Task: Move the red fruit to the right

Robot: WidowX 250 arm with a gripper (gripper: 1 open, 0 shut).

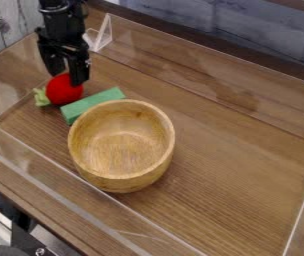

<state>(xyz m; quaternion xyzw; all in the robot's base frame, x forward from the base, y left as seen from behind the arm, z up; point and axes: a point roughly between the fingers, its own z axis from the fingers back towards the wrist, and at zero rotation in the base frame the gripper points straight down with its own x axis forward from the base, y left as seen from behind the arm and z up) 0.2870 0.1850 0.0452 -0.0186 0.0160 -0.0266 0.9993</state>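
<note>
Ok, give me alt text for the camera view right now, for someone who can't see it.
A black gripper points straight down with jaws open around a small red fruit at the back left of a wooden table. A flat green block lies beside the fruit, and an empty wooden bowl sits nearer the camera.

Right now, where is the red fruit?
The red fruit lies at the upper left of the camera view, beside the green block, under the open hand.

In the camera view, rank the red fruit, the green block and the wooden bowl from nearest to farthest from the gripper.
1. red fruit: directly under the open gripper, at the table's far left.
2. green block: just right of the fruit, lying flat.
3. wooden bowl: farthest, toward the camera and to the right, mid-table.
</note>
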